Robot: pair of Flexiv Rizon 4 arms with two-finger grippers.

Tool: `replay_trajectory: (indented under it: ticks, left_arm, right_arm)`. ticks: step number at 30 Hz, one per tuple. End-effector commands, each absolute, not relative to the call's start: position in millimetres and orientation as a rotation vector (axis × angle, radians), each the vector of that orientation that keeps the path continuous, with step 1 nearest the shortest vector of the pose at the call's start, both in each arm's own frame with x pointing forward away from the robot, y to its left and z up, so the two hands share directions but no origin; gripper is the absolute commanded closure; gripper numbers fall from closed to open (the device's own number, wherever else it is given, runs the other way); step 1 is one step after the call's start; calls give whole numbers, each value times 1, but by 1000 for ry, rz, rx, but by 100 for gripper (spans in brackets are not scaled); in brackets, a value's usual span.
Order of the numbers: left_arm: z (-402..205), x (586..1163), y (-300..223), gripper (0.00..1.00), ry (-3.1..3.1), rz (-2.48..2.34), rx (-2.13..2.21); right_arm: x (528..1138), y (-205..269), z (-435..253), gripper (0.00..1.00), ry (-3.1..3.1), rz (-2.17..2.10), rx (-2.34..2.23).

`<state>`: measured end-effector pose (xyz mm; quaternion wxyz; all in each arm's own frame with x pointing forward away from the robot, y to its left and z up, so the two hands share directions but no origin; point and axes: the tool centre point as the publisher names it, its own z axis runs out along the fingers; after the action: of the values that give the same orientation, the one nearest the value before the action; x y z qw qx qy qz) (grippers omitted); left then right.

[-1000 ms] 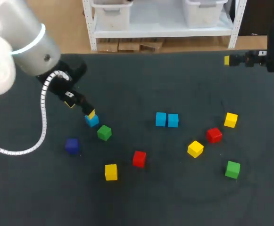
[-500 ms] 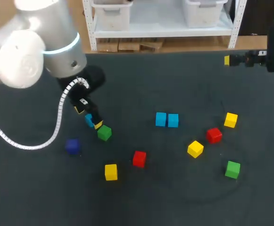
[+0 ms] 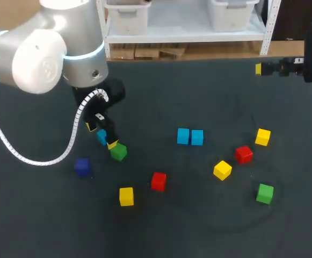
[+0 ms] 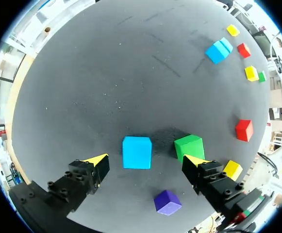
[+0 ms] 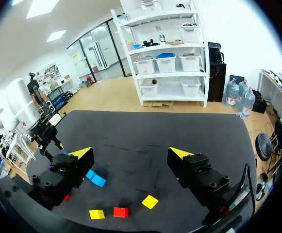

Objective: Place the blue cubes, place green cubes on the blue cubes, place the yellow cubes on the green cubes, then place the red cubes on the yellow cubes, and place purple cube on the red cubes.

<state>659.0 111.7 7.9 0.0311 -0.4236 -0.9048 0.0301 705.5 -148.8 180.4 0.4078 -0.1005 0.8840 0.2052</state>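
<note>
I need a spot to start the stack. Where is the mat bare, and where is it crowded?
Widest bare mat: between the blue pair and its far edge. Also free: the near strip in front of the yellow cube and red cube. Crowded: around the left pincer, with blue cube, green cube and purple cube close.

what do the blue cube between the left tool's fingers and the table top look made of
Blue cube: likely painted wood or hard plastic; flat matte faces, crisp edges, even colour.
Table top: seems a dark felt-like or rubbery mat; dull, faintly speckled, no glare.
</note>
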Motion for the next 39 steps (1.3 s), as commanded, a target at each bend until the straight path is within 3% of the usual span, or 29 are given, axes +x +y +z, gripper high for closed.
replay_trajectory:
  ticks: [1,3,5,6,7,12,16,19,29,39]
  left_arm:
    - [4,664,111,0,-2775,85,-1305]
    - [4,664,111,0,-2775,83,-1308]
    - [3,666,112,8,-2775,64,-1311]
    - [2,666,112,35,-2775,62,-1310]
    - [2,666,112,52,-2774,61,-1309]
    - [1,666,112,72,-2772,59,-1314]
    - [1,665,111,74,-2772,57,-1315]
    - [1,666,112,100,-2778,56,-1309]
    - [21,667,109,100,-2768,23,-1385]
    - [51,679,74,100,-2590,110,-1831]
  right_arm:
    - [706,-150,180,0,2228,520,-256]
    - [706,-150,180,0,2228,520,-256]
    - [706,-150,180,0,2228,520,-256]
    - [706,-150,180,0,2228,520,-256]
    - [706,-150,180,0,2228,520,-256]
    - [706,-150,180,0,2228,520,-256]
    - [706,-150,180,0,2228,520,-256]
    - [706,-150,180,0,2228,520,-256]
    - [706,-150,180,0,2228,520,-256]
    - [706,-150,180,0,2228,520,-256]
